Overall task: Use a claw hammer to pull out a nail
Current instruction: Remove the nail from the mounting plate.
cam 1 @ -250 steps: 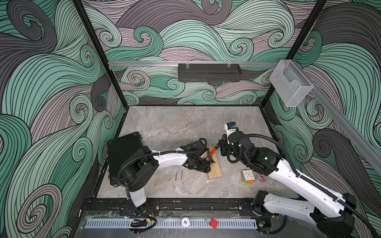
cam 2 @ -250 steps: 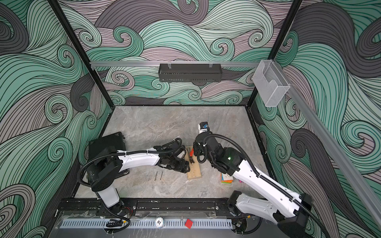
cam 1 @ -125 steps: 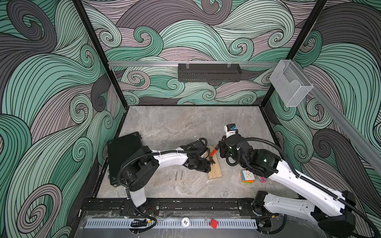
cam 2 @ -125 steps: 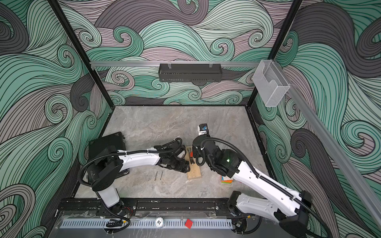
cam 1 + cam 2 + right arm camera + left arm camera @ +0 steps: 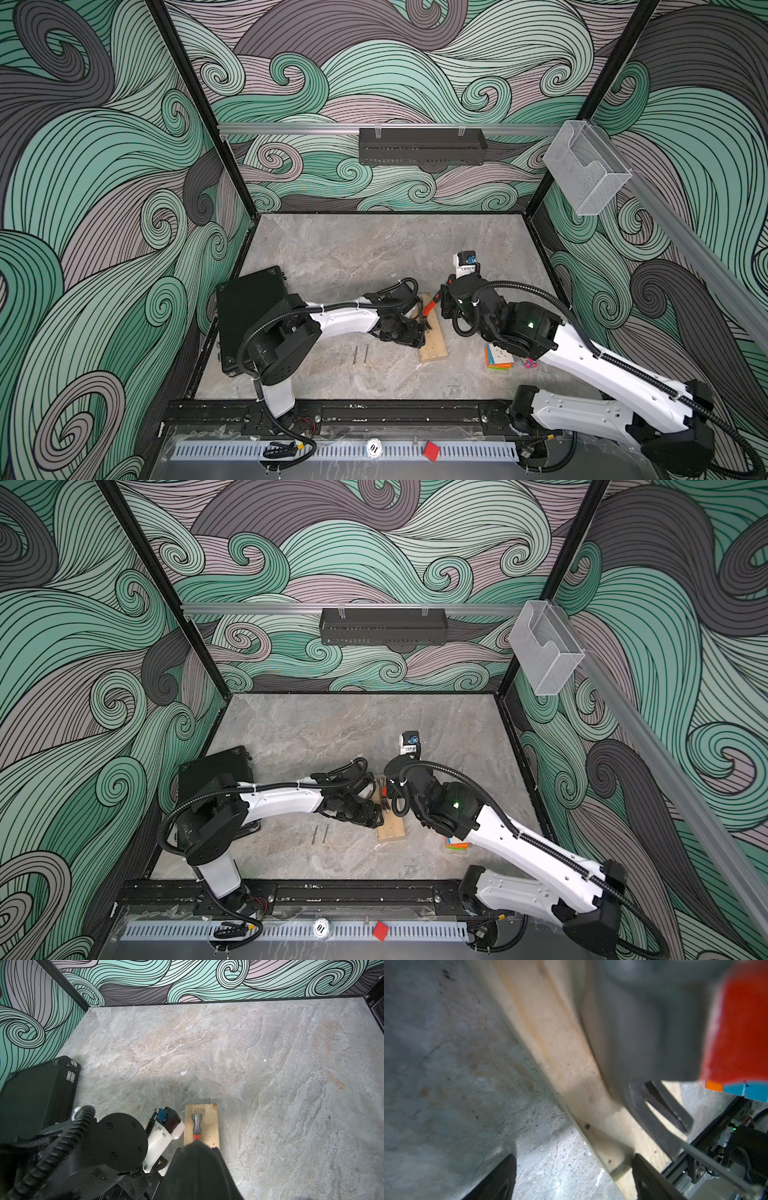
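Right arm (image 5: 582,353) shifted slightly toward plank (image 5: 434,347). Right jaws clenched on hammer (image 5: 430,308); head on plank. Left jaws spread astride plank edge. Step: seating claw. Next: hook nail, lever handle back.

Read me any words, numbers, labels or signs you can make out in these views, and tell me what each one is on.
"10", seen upside down, on the round white disc on the grey slotted strip at the front, in both top views.
Small label on the white camera module on the right arm: too small to read.
Wrist views: no text visible.
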Available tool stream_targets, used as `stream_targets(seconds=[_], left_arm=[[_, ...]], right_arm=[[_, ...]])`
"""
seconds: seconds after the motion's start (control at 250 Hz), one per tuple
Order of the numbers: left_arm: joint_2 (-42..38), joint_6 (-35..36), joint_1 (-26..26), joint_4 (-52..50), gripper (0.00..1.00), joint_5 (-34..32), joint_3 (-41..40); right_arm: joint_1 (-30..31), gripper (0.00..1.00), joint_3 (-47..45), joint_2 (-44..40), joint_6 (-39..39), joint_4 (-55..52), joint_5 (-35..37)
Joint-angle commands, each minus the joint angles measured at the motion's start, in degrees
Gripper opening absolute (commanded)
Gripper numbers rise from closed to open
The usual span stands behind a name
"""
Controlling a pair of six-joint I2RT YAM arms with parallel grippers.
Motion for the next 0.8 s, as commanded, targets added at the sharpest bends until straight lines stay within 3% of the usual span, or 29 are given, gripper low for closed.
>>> stream_targets(seconds=[0.0, 0.795], left_arm=[[1.97, -0.26, 0.47, -3.15, 0.84, -2.60, 0.49], [1.59, 0.01, 0.94, -4.21, 0.84, -2.03, 1.02]], right_arm=[[0.70, 0.02, 0.84, -1.20, 0.62, -1.04, 3.74], [3.71, 0.01, -1.88, -2.35, 2.21, 1.81, 5.55]])
